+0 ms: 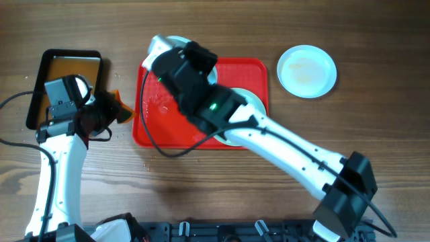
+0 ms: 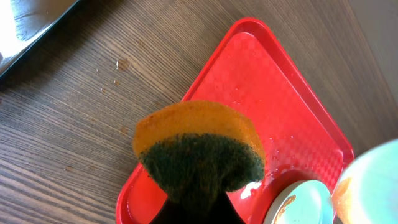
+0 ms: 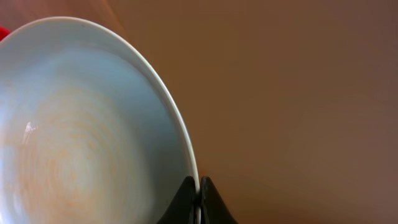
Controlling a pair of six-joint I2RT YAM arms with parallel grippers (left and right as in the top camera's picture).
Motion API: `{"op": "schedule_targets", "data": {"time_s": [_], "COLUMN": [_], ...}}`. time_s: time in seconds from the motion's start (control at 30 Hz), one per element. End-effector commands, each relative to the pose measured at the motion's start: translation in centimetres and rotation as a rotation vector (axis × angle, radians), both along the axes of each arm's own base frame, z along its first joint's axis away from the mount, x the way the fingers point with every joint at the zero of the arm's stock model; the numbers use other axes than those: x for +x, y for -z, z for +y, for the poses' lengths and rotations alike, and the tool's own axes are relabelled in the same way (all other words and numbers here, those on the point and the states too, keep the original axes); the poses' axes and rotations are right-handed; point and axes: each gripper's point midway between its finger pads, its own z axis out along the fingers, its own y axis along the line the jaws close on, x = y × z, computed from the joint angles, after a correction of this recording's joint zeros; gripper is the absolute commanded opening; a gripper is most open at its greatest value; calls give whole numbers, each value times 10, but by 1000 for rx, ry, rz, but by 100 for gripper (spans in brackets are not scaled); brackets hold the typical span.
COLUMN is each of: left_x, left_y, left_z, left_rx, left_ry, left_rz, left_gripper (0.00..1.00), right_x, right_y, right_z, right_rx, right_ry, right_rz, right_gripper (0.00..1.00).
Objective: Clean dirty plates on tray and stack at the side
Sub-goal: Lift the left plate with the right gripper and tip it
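One plate (image 3: 81, 137) is pinched at its rim between the right fingers (image 3: 186, 202), which are closed tight on it. It is held tilted above the far-left corner of the tray (image 1: 248, 67), probably to offer its faintly orange-ringed face for wiping. A second plate (image 1: 257, 102) lies on the tray. A third plate (image 1: 307, 70) rests toward the counter's far right corner, likely the stacking spot. The left fingers (image 1: 91, 119) clamp a sponge (image 2: 199, 146) just off the tray's left rim. A black pan (image 1: 39, 87) stands by the left edge of the wood-grain counter (image 1: 201, 195).
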Motion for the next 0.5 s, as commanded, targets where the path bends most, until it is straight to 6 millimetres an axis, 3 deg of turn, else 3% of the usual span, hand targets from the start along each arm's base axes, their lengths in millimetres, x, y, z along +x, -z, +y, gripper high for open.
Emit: {"op": "schedule_targets", "data": {"time_s": [0.0,0.1,0.27,0.4,0.47], "left_x": [0,0,0,0,-1], "left_y": [-1,-1,-1,-1,-1], "left_z": [-2,-2,-2,-2,-2], "left_rx": [-19,-19,-19,-19,-20], "left_ry": [1,1,1,1,1], "left_rz": [-5,-5,-5,-5,-2], "left_gripper": [4,4,4,4,4], "right_x": [-6,-11,-11,-10,-3], "right_y": [-18,-20,-41,-38,-26], "right_z": [-10,-5,-8,-10,-17], "right_rx": [-218,-257,-257,-129,-36], "right_ry": [38,23,84,119,138], "right_rz": [-72,-81,-154,-155,-116], "right_gripper": [4,4,4,4,4]}}
